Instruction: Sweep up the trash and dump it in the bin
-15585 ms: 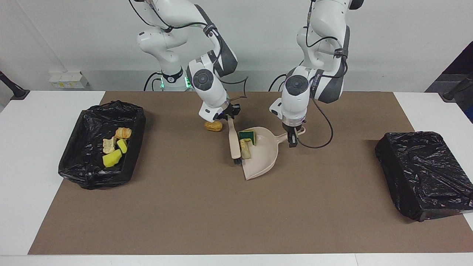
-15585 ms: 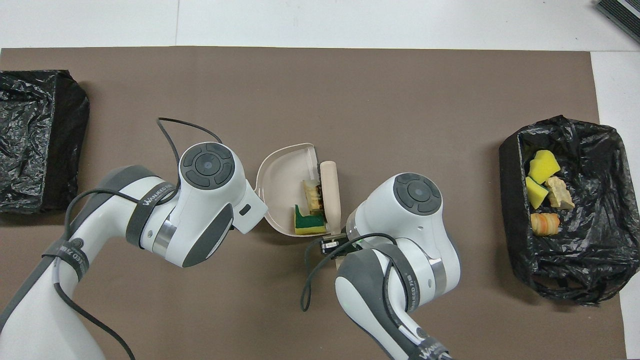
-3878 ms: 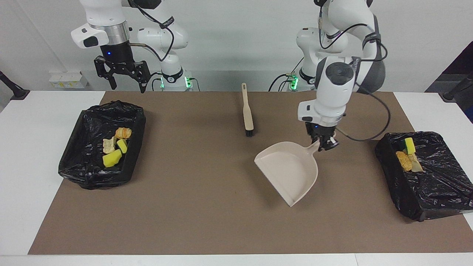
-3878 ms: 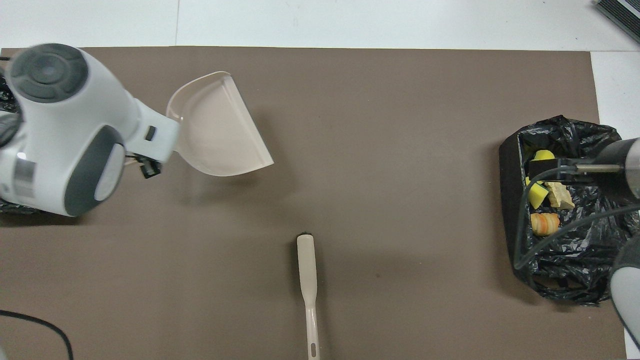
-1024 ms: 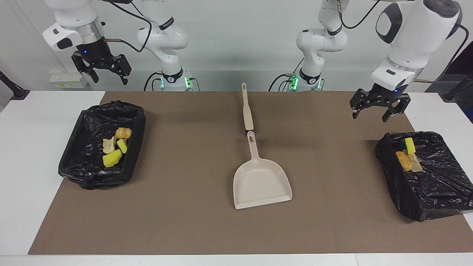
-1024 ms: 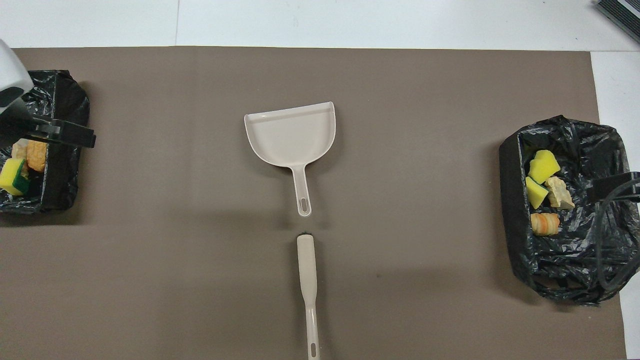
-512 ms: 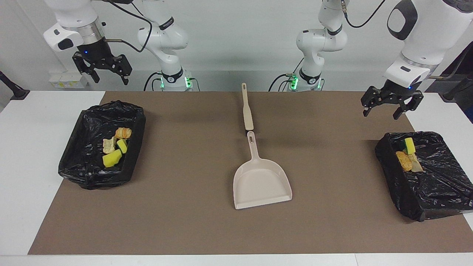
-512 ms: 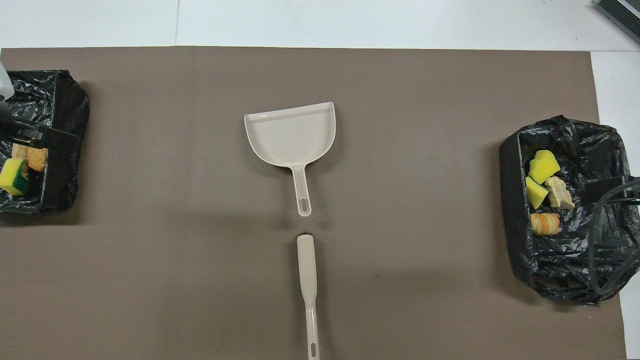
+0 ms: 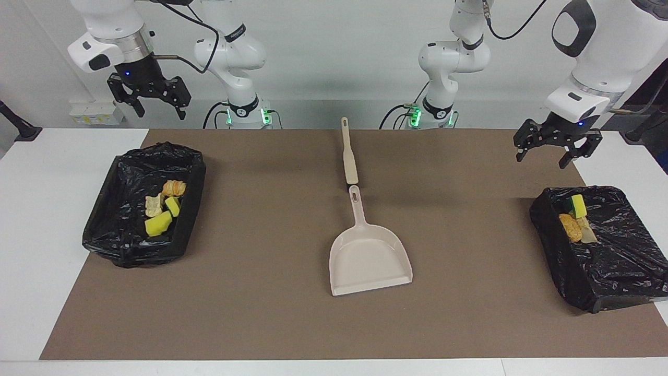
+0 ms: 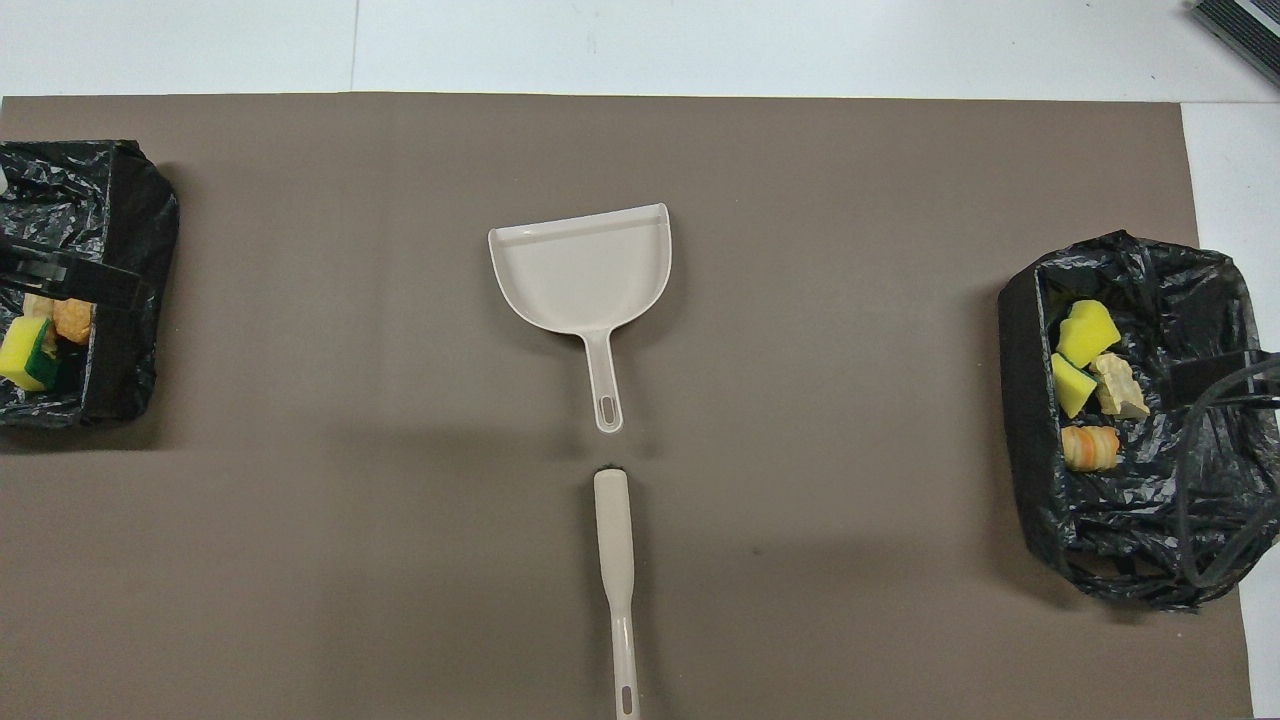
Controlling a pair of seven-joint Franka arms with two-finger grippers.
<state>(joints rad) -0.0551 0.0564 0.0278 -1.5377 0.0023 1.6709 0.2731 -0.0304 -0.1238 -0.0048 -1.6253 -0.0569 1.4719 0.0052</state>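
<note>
Both hands are hanging raised and idle, and the layout under them is reading as a finished job. The left hand (image 9: 555,148) is hovering with its fingers spread wide and nothing between them, above the counter (image 9: 31,250) close to the bin at its own end (image 9: 621,261). The right hand (image 9: 150,98) is likewise standing fully open and holding nothing, high up close to the other bin (image 9: 109,219). Parking each hand up by a bin, well away from the tools, seems to be a way of keeping the middle of the brown mat (image 9: 261,313) unobstructed.

The trash is sitting inside the two bins, none of it showing on the mat. Below the left hand are lying a green-and-yellow sponge (image 9: 577,204) and tan bread-like bits (image 9: 570,227); below the right hand are resting yellow sponge chunks (image 9: 158,223) with more bread-like pieces (image 9: 174,187).

The dustpan (image 9: 369,258) is lying flat, well apart from both hands, about midway between them. Its long axis is running straight away from the robots: the handle is pointing back toward them and the open lip is facing the counter's outer edge. The brush (image 9: 348,156) is lying on the same line, closer to the robots, with its bristle end almost touching the dustpan's handle tip and its grip end pointing at the robots. That neat in-line arrangement is looking deliberate, as tools put down for good rather than dropped mid-sweep.
</note>
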